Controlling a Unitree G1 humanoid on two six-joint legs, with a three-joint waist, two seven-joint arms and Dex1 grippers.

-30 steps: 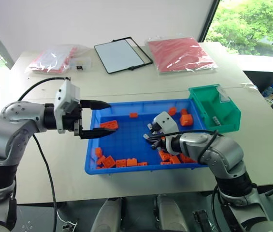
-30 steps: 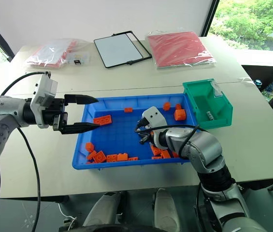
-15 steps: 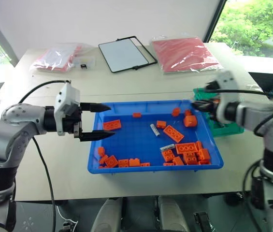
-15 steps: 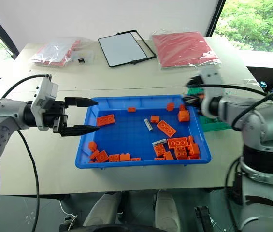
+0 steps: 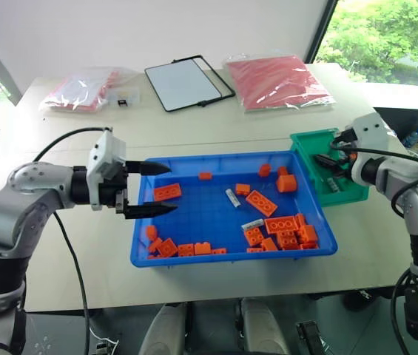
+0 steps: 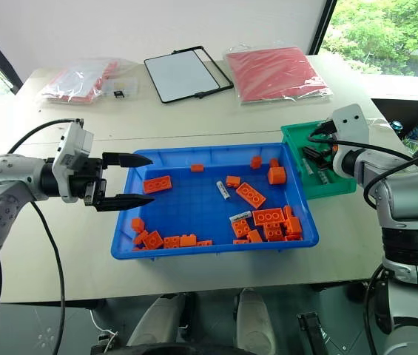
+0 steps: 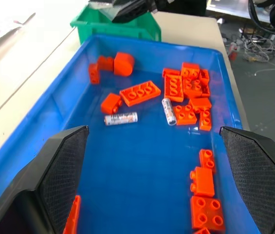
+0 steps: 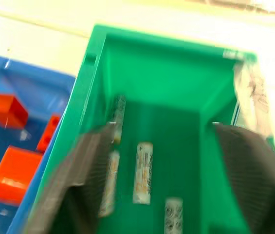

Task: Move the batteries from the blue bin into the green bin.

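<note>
Moved: our right claw went from blue bin to over green bin, far right.
Right claw: open, empty; four batteries below.
Left claw: open, empty.
Remaining: two batteries in blue bin.

I'm looking down at my two arms: both are rounded silver-grey shells with darker black bands at the joints. My left gripper has a white boxy housing at the wrist, then a black block, then two long black fingers that taper to points. In the left wrist view their inner pads carry a fine cross-hatched mesh texture. A thin black cable loops from that wrist back along the forearm. My right gripper wears the same white housing, with black cables arcing over the forearm.
</note>
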